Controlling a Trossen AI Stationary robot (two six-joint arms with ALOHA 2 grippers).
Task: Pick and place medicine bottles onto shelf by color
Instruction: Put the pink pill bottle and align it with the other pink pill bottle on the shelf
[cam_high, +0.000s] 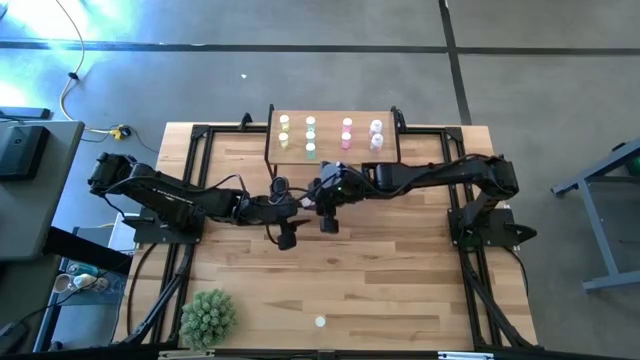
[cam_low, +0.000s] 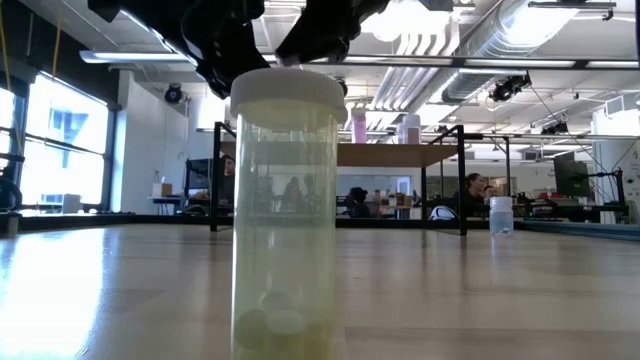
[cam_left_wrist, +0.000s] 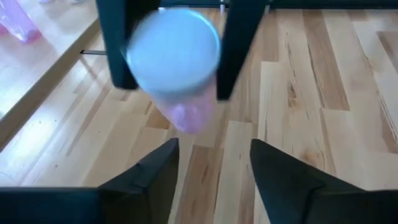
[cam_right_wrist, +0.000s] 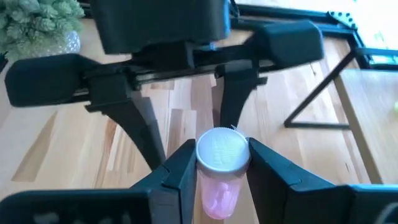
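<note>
right hand (cam_right_wrist: 219, 167) clamps a pink medicine bottle (cam_right_wrist: 219, 180) just below its cap, held above the surface (cam_high: 400, 270) near the shelf (cam_high: 330, 140). left hand (cam_left_wrist: 211, 165) faces it, fingers spread and empty, likely a handover so the nearer arm can shelve it among the pinks.

Desk (cam_high: 400, 280): pale wood planks, smooth satin. Bottle (cam_right_wrist: 221, 180): clear pink plastic, matt white cap. Claw fingers (cam_right_wrist: 177, 171): matt black plastic.

left pincer (cam_left_wrist: 211, 168): fingers apart, empty | right pincer (cam_right_wrist: 221, 171): clamped, facing left pincer
</note>
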